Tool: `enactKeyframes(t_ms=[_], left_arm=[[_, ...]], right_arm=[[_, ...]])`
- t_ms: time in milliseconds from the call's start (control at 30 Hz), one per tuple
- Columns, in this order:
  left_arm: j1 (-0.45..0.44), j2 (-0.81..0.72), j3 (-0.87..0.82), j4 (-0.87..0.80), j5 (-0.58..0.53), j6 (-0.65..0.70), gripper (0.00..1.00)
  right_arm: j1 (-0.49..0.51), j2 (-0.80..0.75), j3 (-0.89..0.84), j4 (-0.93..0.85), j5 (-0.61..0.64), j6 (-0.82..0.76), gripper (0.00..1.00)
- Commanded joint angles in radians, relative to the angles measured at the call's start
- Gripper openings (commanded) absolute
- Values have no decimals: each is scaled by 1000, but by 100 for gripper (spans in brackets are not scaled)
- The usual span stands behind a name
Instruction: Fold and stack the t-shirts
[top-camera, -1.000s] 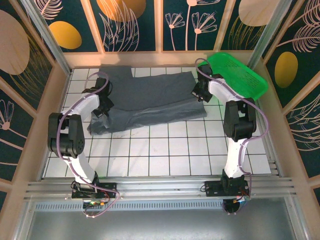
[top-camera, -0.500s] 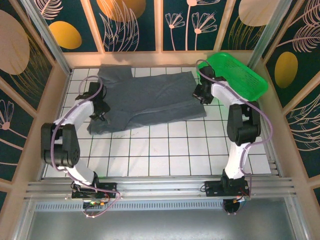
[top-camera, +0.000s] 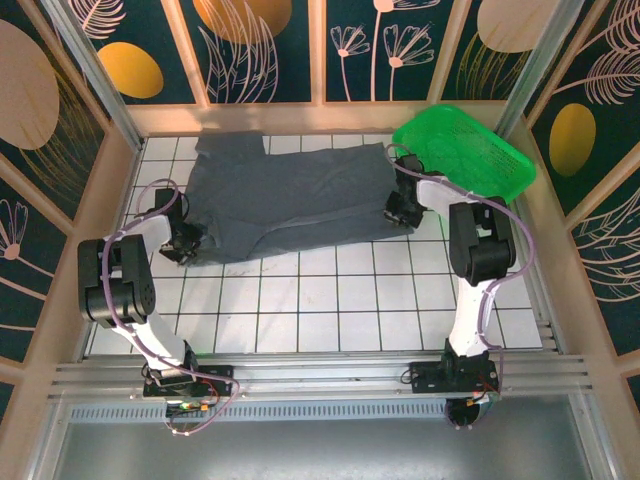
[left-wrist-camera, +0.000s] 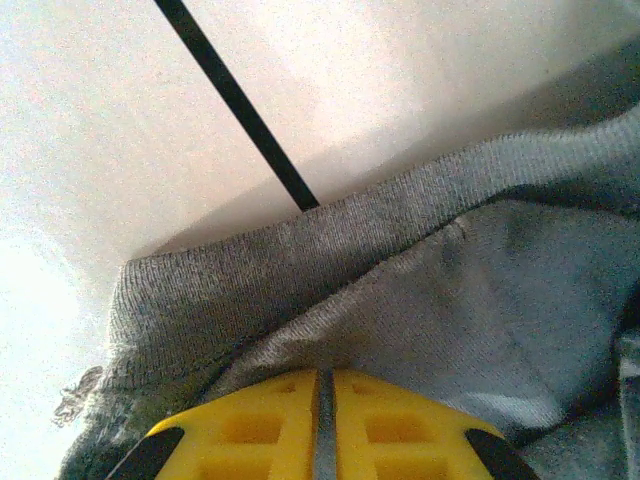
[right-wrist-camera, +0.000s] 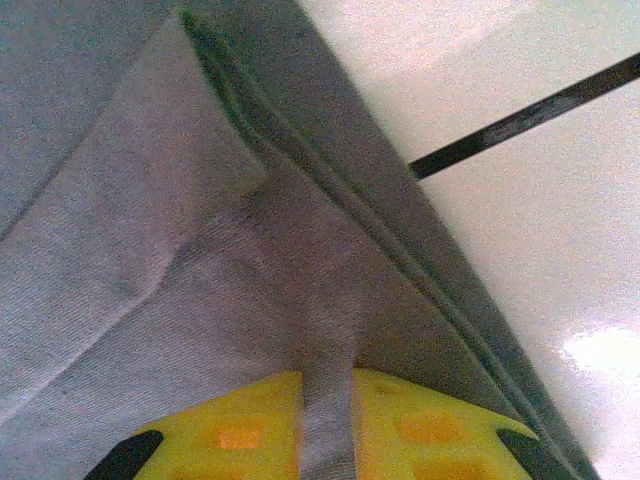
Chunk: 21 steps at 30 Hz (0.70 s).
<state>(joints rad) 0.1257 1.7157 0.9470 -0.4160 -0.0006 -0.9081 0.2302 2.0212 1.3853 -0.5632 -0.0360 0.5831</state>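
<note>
Tightly, left gripper (top-camera: 184, 249), right gripper (top-camera: 399, 208) on opposite t-shirt (top-camera: 300, 195) edges.

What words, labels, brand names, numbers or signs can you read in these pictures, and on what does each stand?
None can be read in any view.
The grey t-shirt is plain cloth, no print or tag showing.
The green basket bears no label.
The wall panels carry only drawn leaves and flowers.
The left gripper and the right gripper show bare yellow plastic, unmarked.

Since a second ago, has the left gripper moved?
Yes. The left gripper has come nearer and leftward, towards the left wall, down the side of the t-shirt.
</note>
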Motion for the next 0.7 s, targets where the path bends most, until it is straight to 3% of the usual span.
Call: enactKeyframes(t_ms=[0, 333, 400, 533, 667], left_arm=[[15, 10, -64, -33, -37, -13, 12], [95, -204, -244, -87, -80, 43, 15], [94, -232, -228, -82, -43, 51, 22], [81, -289, -154, -104, 25, 54, 45], [-23, -328, -98, -180, 24, 53, 54]], right_arm=[[-12, -25, -125, -81, 67, 29, 22], [15, -404, -522, -92, 75, 102, 26], [18, -463, -522, -70, 60, 79, 31], [66, -499, -404, -57, 27, -11, 40], [150, -473, -287, -26, -80, -94, 47]])
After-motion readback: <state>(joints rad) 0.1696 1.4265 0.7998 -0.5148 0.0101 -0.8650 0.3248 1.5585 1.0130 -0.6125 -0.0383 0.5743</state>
